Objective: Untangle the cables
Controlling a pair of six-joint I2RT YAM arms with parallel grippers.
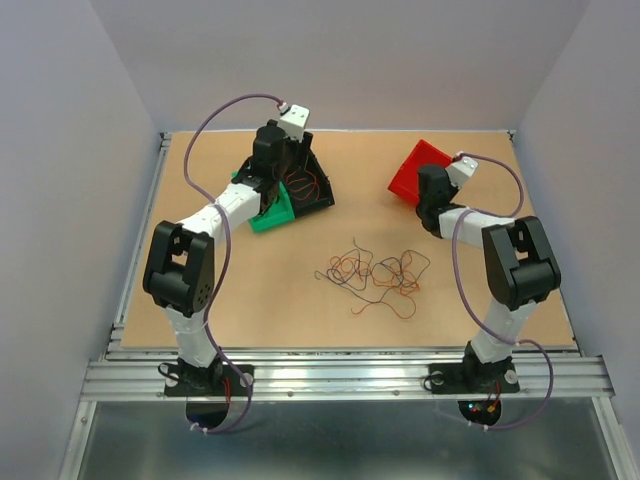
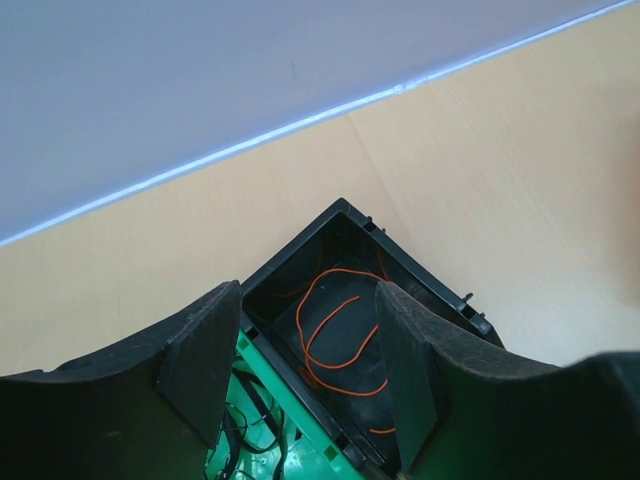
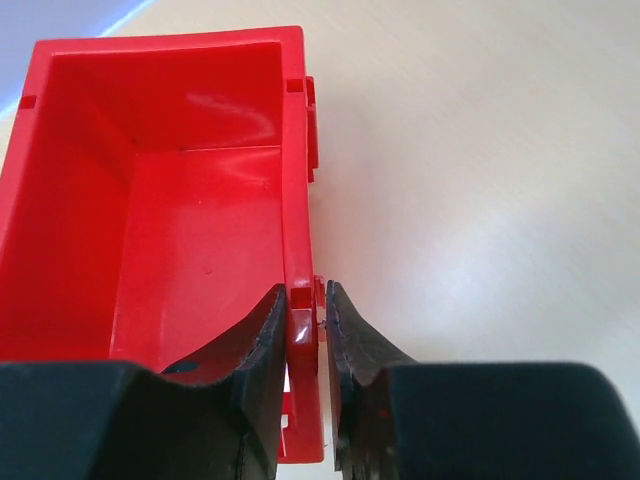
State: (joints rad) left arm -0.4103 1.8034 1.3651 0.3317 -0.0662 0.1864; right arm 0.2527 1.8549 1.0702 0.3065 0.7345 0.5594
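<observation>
Your left tool [image 2: 310,292] hangs with its jaws well apart and nothing between them, poised over the corner where the black bin [image 2: 425,277] meets the green bin [image 1: 268,217] at the far left of the tabletop [image 1: 250,295]. Look through its fingers and you see a few orange cables [image 2: 335,335] lying looped on the black bin's floor, and some black ones in the green bin just beside it.

Your right tool [image 3: 305,300] is at the far right, closed down onto the side wall of the red bin [image 3: 200,200]: one finger sits inside the bin, the other outside, and both press the wall near its near end. The red bin sits tilted at an angle to the tabletop's edges.

Most of the cables lie as a loose tangle of black, red and orange strands in the middle of the tabletop, between your two arms and well apart from all three bins.
</observation>
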